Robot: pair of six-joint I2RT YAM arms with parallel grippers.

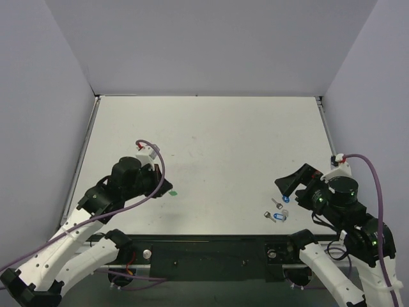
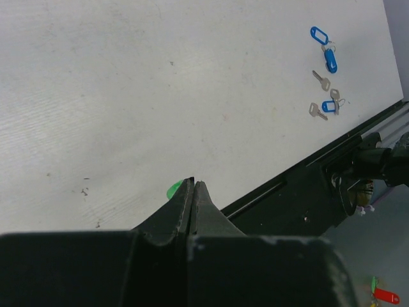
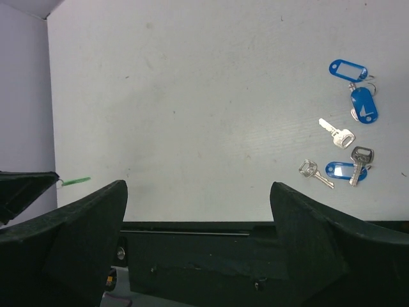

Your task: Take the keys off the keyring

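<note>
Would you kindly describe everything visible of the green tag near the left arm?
The green tag is small, bright green and plastic-looking, held above the white table. It sits right at the tips of the left gripper, whose jaws are closed and hide part of it in the left wrist view. Attachments cannot be made out.

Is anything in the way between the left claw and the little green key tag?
Nothing visible. The green tag sits right at the tips of the shut left claw; the blue-tagged keys lie far off, near the right claw.
</note>
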